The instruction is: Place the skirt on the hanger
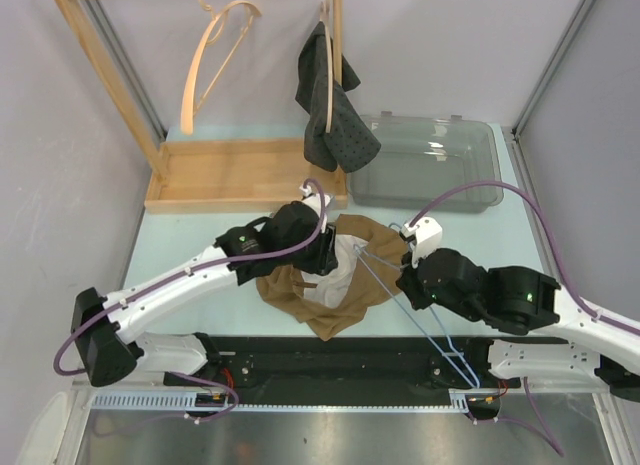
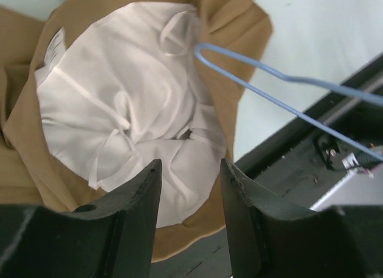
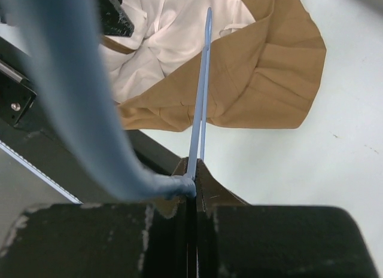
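The tan skirt (image 1: 290,290) lies crumpled on the table between the arms, its white lining (image 2: 119,110) facing up through the waist opening. A blue wire hanger (image 1: 400,300) slants from the near edge toward the skirt, its tip (image 2: 200,49) over the lining. My right gripper (image 3: 192,167) is shut on the hanger's (image 3: 200,98) wire, to the right of the skirt (image 3: 263,81). My left gripper (image 2: 190,164) hovers over the skirt's near waist edge, jaws apart with cloth showing in the gap below them. In the top view it (image 1: 325,257) sits over the skirt's middle.
A wooden rack (image 1: 240,175) stands at the back left with a wooden hanger (image 1: 215,60) and a dark garment (image 1: 330,105) on its rail. A clear plastic bin (image 1: 430,165) sits at the back right. A black rail (image 1: 330,360) runs along the near edge.
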Controlling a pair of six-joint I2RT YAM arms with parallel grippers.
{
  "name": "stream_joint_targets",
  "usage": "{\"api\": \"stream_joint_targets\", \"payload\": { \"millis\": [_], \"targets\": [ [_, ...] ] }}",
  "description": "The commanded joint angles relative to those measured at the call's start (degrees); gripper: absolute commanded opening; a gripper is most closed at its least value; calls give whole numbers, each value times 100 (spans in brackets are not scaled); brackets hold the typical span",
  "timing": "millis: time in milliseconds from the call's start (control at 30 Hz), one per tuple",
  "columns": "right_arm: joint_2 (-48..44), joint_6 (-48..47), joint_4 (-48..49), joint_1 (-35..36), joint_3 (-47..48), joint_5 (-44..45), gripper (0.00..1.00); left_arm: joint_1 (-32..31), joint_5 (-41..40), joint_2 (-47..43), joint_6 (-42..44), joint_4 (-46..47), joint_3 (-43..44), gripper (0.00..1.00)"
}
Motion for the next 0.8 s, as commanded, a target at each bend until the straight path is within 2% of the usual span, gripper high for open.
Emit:
{"api": "stream_joint_targets", "payload": {
  "millis": [0, 200, 333, 533, 633, 700, 767],
  "targets": [
    [-164, 174, 201, 109, -124, 44, 0, -128, -985, 282, -677, -125, -81, 48],
    [-243, 95, 456, 127, -344, 26, 0, -435, -1846, 836, -573, -160, -56, 52],
    [-147, 121, 535, 127, -406, 17, 0, -611, -2023, 1196, -291, -239, 41, 53],
    [-191, 235, 579, 127, -485, 44, 0, -664, -2208, 1399, -308, -318, 59, 50],
    [-199, 288, 544, 136, -502, 52, 0, -664, -2234, 1460, -317, -283, 41, 45],
    [-199, 323, 518, 127, -511, 52, 0, -673, -2200, 1521, -317, -283, 24, 38],
    [-208, 350, 500, 127, -511, 70, 0, -673, -2182, 1522, -308, -292, 15, 25]
  ]
}}
